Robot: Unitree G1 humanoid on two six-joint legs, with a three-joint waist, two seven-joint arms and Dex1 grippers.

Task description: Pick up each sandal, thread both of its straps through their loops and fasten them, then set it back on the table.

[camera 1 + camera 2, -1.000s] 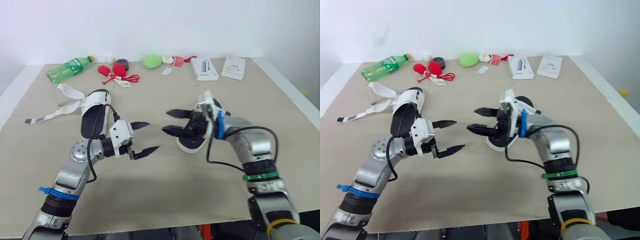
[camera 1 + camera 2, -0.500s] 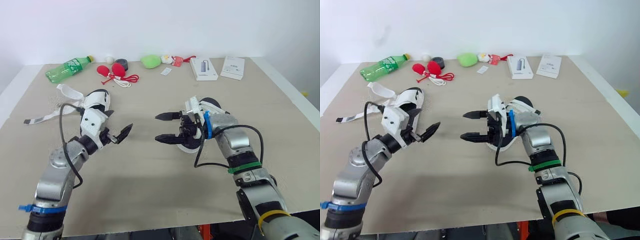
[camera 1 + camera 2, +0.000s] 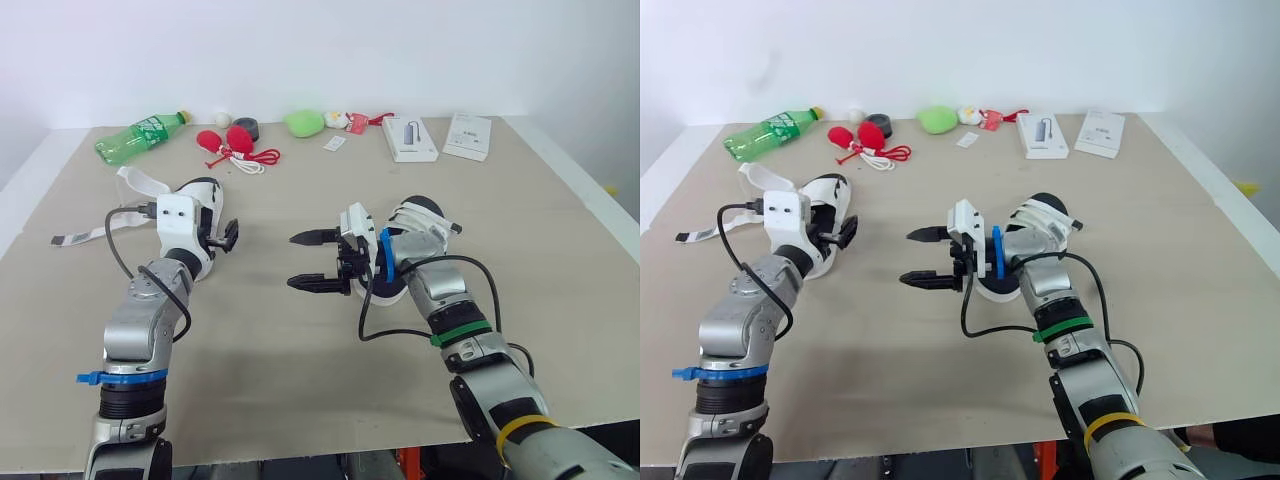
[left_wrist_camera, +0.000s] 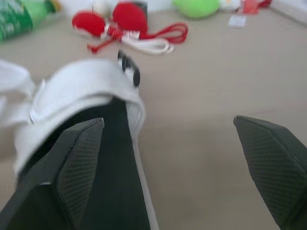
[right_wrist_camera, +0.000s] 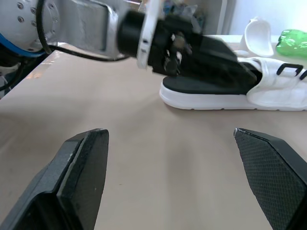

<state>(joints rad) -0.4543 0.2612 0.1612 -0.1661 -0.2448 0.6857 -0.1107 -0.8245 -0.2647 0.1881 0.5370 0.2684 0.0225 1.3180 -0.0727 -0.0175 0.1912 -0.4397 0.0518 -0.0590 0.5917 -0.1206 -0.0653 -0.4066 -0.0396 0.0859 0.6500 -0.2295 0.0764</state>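
The left sandal (image 3: 203, 192), white with a black footbed, lies at the table's left, its loose straps (image 3: 132, 188) trailing out to the left. My left gripper (image 3: 224, 236) hovers low over it, open and empty. In the left wrist view one finger (image 4: 76, 163) is over the footbed of this sandal (image 4: 86, 88), the other over bare table. The right sandal (image 3: 426, 217) lies at centre right behind my right wrist. My right gripper (image 3: 298, 262) points left over bare table, open, holding nothing. The right wrist view looks across at the left sandal (image 5: 225, 93) and my left gripper (image 5: 192, 48).
Along the far edge lie a green bottle (image 3: 135, 137), red objects with a red and white cable (image 3: 235, 145), a black puck (image 3: 246, 128), a green blob (image 3: 302, 122) and two white boxes (image 3: 408, 138) (image 3: 467, 135). Bare tabletop (image 3: 300, 350) stretches in front.
My left gripper swung away from the centre, back and left, onto the left sandal. My right gripper slid left, off the right sandal. Both stayed open.
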